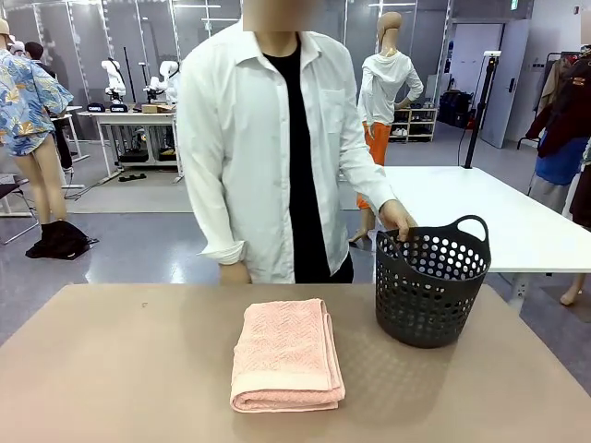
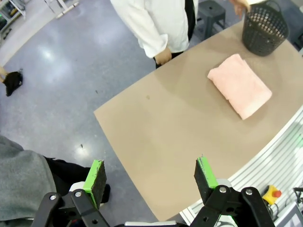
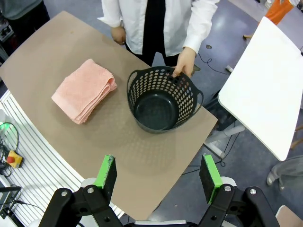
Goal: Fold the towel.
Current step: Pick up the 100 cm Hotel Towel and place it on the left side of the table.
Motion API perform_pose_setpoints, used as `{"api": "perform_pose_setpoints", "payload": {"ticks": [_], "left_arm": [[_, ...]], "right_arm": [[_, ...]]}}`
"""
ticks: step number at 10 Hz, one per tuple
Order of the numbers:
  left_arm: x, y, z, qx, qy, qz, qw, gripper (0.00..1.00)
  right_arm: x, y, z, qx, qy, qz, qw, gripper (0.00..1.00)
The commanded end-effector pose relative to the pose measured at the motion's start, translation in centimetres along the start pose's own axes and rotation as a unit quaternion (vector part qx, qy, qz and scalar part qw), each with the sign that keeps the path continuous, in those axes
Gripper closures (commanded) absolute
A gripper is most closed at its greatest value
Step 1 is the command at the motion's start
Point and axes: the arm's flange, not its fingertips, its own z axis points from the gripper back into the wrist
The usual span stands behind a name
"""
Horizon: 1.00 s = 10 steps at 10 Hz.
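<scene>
**On the counter: towel folded, both tools wide and empty**

Front view: the towel (image 1: 286,356) lies folded on the counter (image 1: 111,369), long axis running from the robot's side toward the person, rolled fold nearest the robot. The basket (image 1: 431,288) stands just right of it, a person's hand (image 1: 398,220) on its rim.

Left wrist view: the left tool (image 2: 150,178) hangs with jaws spread, empty; the towel (image 2: 239,85) lies well ahead, up and right, tilted diagonally.

Right wrist view: the right tool (image 3: 160,176) is spread, empty; the basket (image 3: 163,100) sits ahead, the towel (image 3: 84,90) up left, diagonal.
</scene>
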Motion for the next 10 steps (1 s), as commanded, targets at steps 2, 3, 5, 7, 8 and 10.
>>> {"api": "perform_pose_setpoints", "payload": {"ticks": [2,3,5,7,8,10], "left_arm": [[0.6,-0.7,-3.0,-0.011,0.004,0.02,1.0,0.05],[0.8,-0.8,-3.7,-0.022,0.006,0.023,0.999,0.05],[0.5,-1.8,-5.5,-0.044,0.001,0.027,0.999,0.05],[0.5,-3.9,-9.4,-0.059,0.014,0.059,0.996,0.05],[0.3,-4.6,-11.2,-0.016,0.011,0.09,0.996,0.05],[0.1,-6.3,-15.7,-0.086,0.043,0.128,0.987,0.05]], "right_arm": [[0.1,-0.1,0.1,-0.003,0.0,-0.003,1.0,0.11],[0.1,-0.1,0.1,-0.003,0.0,-0.003,1.0,0.11],[0.1,-0.1,0.1,-0.003,0.0,-0.003,1.0,0.11],[0.1,-0.1,0.1,-0.003,0.0,-0.003,1.0,0.11],[0.1,-0.1,0.1,-0.003,0.0,-0.003,1.0,0.11],[0.1,-0.1,0.1,-0.003,0.0,-0.003,1.0,0.11]]}}
